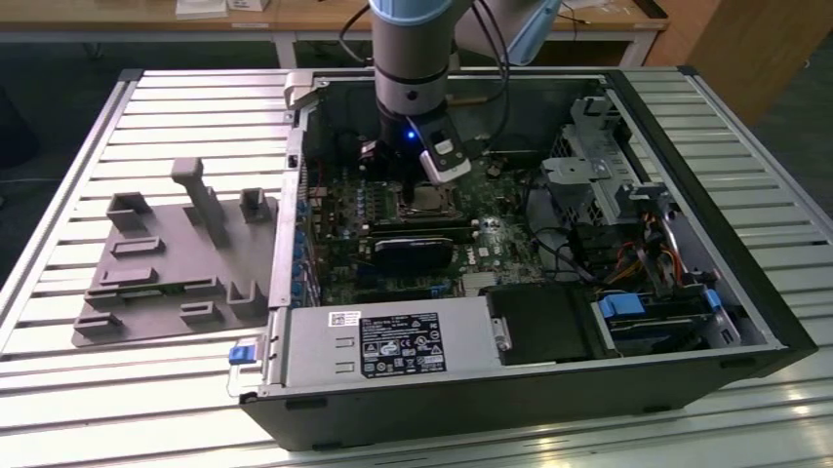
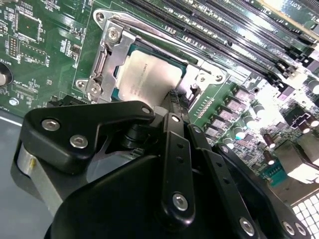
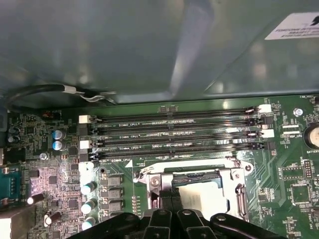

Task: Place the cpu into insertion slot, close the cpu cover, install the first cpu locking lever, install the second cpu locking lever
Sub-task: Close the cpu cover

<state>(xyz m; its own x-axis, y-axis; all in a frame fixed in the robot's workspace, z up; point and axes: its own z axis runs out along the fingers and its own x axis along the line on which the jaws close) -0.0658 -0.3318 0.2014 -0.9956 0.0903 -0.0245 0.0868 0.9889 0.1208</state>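
Lever-locking step, by judgement: silvery-beige square cpu (image 2: 142, 79) seated in metal-rimmed insertion slot (image 2: 203, 75), thin silver cpu cover (image 2: 106, 62) down, black gripper (image 2: 175, 98) closed, empty, at frame centre; calls for fine, steady pressing.

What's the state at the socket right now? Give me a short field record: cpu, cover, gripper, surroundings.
setting: open computer case lying on a slatted table
cpu: lying in the insertion slot, metal top up
cpu cover: down, framing the cpu
gripper: low at the slot's edge, right beside the cpu; contact cannot be told
nearby: memory slots alongside the insertion slot; grey fixture on the table, at the exterior view's left
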